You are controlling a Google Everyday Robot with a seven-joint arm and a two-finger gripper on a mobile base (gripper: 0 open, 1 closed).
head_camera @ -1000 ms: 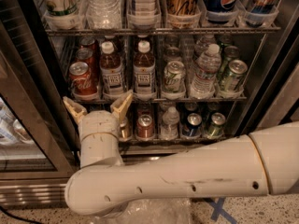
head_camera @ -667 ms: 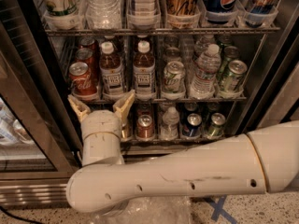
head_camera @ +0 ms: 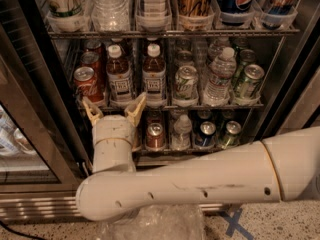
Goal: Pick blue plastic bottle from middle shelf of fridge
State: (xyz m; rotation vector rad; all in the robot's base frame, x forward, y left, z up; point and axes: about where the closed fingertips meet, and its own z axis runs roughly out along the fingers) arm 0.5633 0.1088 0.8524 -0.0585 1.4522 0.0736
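Note:
The fridge (head_camera: 35,109) stands open before me with wire racks of drinks. On the middle shelf (head_camera: 200,105) two small bottles of brown liquid with white caps and dark blue-and-white labels stand side by side: the left blue plastic bottle (head_camera: 119,76) and a second one (head_camera: 154,75). My gripper (head_camera: 114,109) is open, its two tan fingertips (head_camera: 92,111) spread just below and in front of the left bottle, at the shelf's front edge. It holds nothing.
Red cans (head_camera: 88,81) stand left of the bottles, green cans (head_camera: 185,83) and a clear water bottle (head_camera: 219,75) to the right. The lower rack holds short cans (head_camera: 155,135). The glass door (head_camera: 20,149) at left is closed. My white arm (head_camera: 200,179) crosses the foreground.
The gripper has moved slightly right toward the left brown bottle. Nothing in the fridge has moved.

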